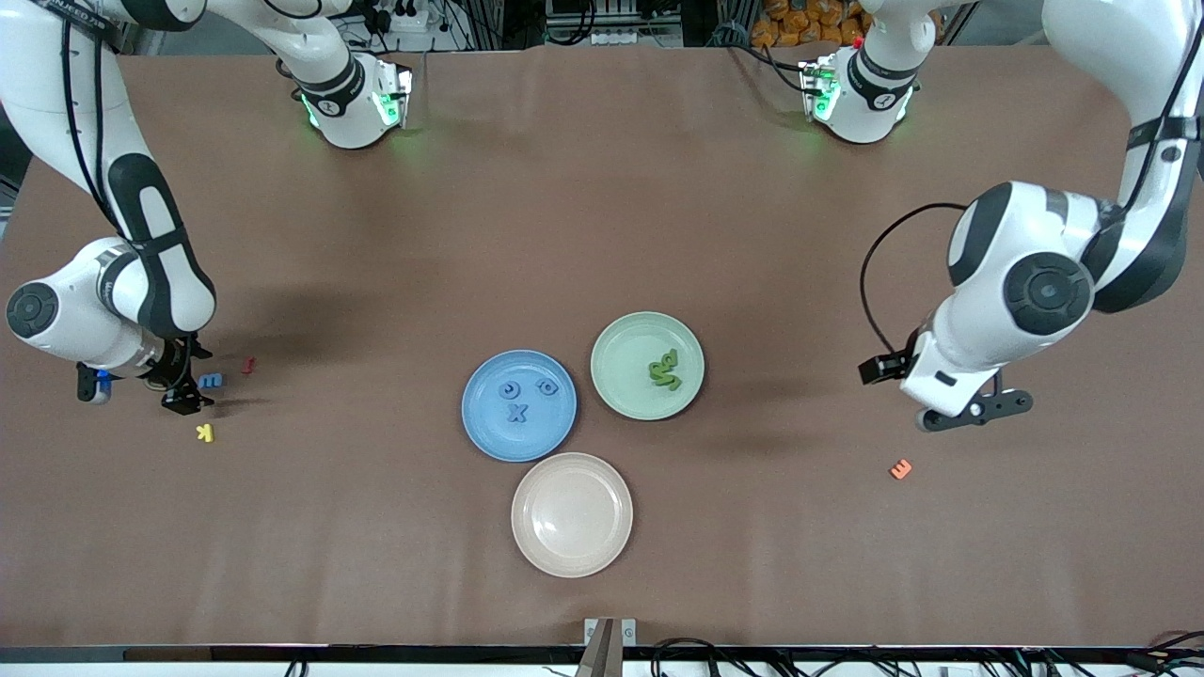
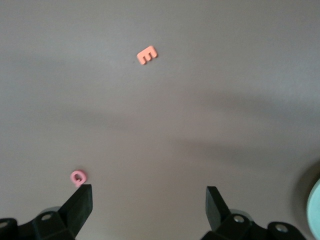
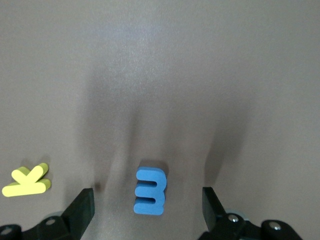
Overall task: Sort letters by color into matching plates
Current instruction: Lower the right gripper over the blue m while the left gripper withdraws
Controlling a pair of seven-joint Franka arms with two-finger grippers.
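Note:
A blue letter (image 1: 211, 381) lies on the table near the right arm's end; in the right wrist view it (image 3: 150, 192) sits between my right gripper's (image 3: 149, 200) open fingers. In the front view the right gripper (image 1: 186, 395) is low beside it. The blue plate (image 1: 489, 432) holds three blue letters (image 1: 515, 412). The pale green plate (image 1: 621, 348) holds a small pile of green letters (image 1: 664, 369). My left gripper (image 1: 978, 410) is open and empty over bare table near the left arm's end, and its own view shows it (image 2: 149, 192) the same.
A beige plate (image 1: 571, 513) lies nearer the front camera than the two coloured plates. A yellow K (image 1: 204, 432) and a red letter (image 1: 248, 364) lie by the blue letter. An orange E (image 1: 901, 468) and a pink letter (image 2: 77, 177) lie near the left gripper.

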